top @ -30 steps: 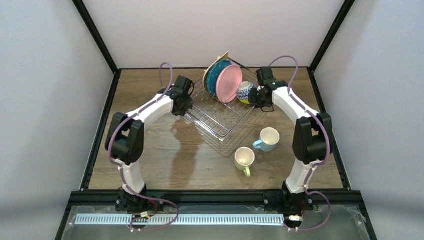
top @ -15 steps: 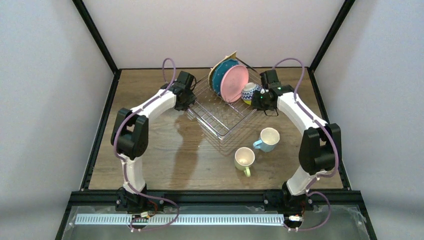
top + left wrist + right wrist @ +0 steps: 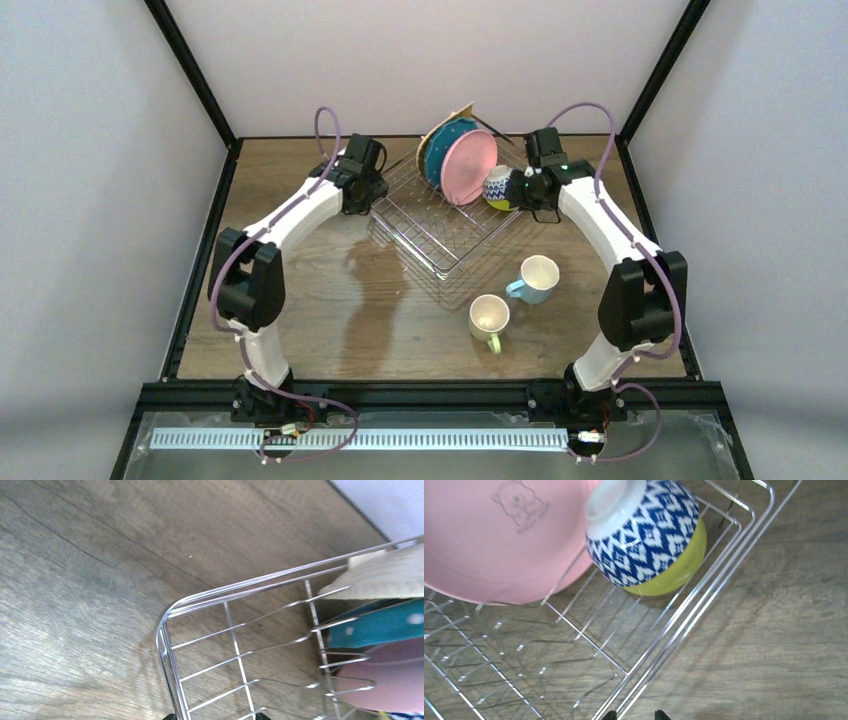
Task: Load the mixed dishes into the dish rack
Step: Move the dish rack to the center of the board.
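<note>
Since earlier the dish rack point(image 3: 440, 240) shifted right. My left gripper point(image 3: 215, 716) sits open over its left corner; right gripper point(image 3: 634, 715) straddles the rim by the bowl point(image 3: 644, 535), grip unclear.

The pink round plate point(image 3: 499, 540) is plain pink with a faint bear-like outline stamped on it. Behind it, the teal dotted plate point(image 3: 380, 627) carries small white dots, and the tan woven-look plate point(image 3: 385, 577) is pale beige with fine ribbing. The bowl point(image 3: 644, 535) wears a blue-and-white diamond zigzag pattern, with a white foot and lime-yellow at its rim end. The dish rack point(image 3: 440, 240) is shiny silver wire. The light-blue mug point(image 3: 536, 278) is cream inside; the pale yellow-green mug point(image 3: 489, 318) is whitish inside. The table point(image 3: 300, 300) is brown wood with darker grain. Both arms are white with black joints and lilac cables.
</note>
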`<state>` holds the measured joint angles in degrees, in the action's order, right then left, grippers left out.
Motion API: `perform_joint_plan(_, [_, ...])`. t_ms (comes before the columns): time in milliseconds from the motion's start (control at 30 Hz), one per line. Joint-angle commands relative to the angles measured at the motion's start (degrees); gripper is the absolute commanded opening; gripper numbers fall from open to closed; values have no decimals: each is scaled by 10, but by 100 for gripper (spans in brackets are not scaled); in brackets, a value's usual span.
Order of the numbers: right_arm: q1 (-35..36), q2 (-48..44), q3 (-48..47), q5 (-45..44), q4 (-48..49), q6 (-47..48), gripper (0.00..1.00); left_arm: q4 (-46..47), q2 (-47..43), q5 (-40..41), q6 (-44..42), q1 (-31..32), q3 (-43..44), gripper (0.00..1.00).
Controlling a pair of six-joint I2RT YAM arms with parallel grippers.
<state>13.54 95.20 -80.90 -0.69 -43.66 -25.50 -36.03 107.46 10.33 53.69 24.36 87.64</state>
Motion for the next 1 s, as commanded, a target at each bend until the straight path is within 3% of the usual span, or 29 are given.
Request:
perform_joint_plan(0, [-1,-22,-43,-11,-17,15,43,20,-57,12,-4,-1,1,90])
perform_joint_plan(200, [-1,-41,-74,-8,-46,32,47,17,-119,6,5,0,-25,93])
perform_joint_plan(400, [3,-107,-27,6,-64,62,49,62,-214,-49,13,14,-107,95])
perform_joint_plan(700, [49,-241,96,30,-105,49,49,68,-289,-47,-29,139,-178,96])
perform_joint_plan(967, [57,-320,178,14,-149,6,49,55,-291,-38,-61,241,-196,96])
